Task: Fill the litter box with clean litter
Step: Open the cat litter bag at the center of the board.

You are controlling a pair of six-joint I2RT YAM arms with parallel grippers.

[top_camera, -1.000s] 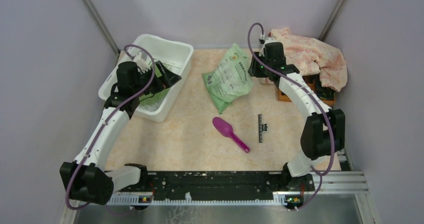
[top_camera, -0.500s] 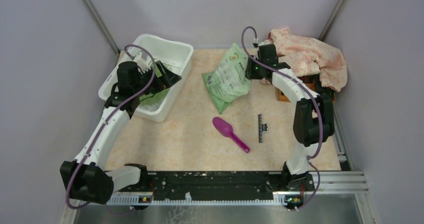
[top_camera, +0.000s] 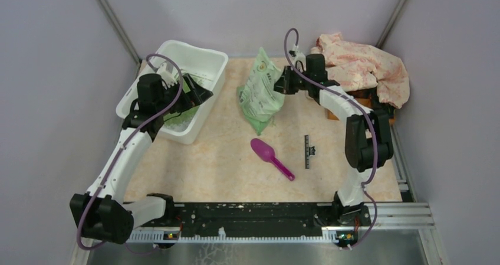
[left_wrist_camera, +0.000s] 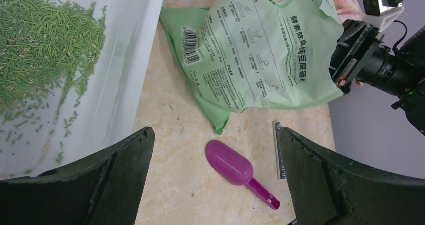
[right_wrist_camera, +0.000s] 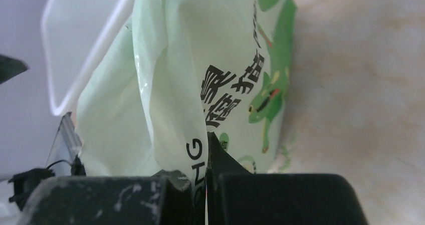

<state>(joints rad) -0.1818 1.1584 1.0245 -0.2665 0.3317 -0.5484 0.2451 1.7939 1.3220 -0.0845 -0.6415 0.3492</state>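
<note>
Green crinkly bag (top_camera: 259,91) pinched in right fingers (right_wrist_camera: 285,200), pellets (left_wrist_camera: 40,39) in white tub (top_camera: 207,64)

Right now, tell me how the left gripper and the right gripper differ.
The left gripper is wide open and holds nothing; the right gripper is shut on the edge of the light green bag. The left gripper sits at the litter box, which holds green litter; the right gripper is out over the table. Both are black and two-fingered.
</note>
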